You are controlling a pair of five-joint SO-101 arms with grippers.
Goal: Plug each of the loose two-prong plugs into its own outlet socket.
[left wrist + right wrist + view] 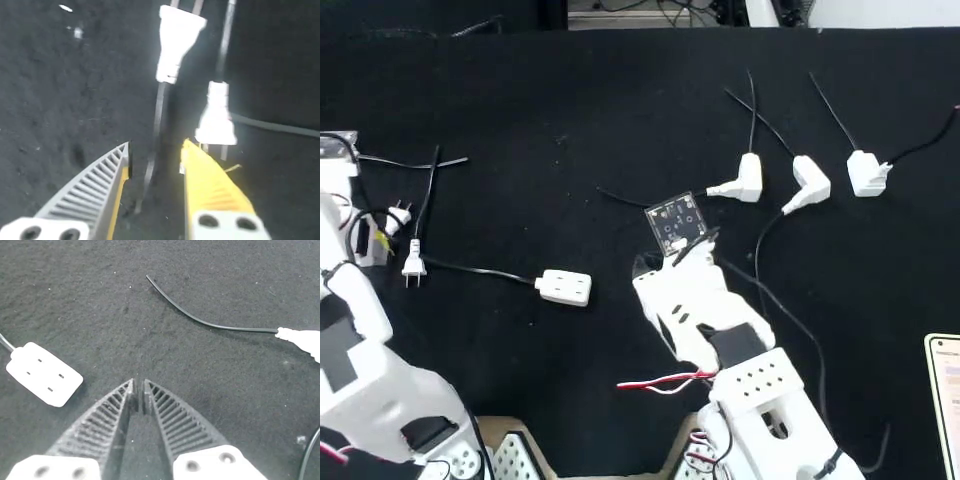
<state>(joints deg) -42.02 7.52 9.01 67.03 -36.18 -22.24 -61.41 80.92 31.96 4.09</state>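
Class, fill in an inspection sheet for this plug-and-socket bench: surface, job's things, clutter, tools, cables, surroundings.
Surface: black cloth table, flat.
Job's things: white outlet block, sockets vacant; three white plugs far right, unplugged; two two-prong plugs far left, unplugged.
Clutter: phone or tablet at right edge.
Tools: left tool open by the two-prong plugs; right tool shut, holding nothing.
Cables: black cord runs from outlet block to beside one two-prong plug.
Surroundings: pale area past far edge, unclear.

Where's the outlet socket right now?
In the high view the outlet socket lies left of centre, between a two-prong plug and the right gripper.
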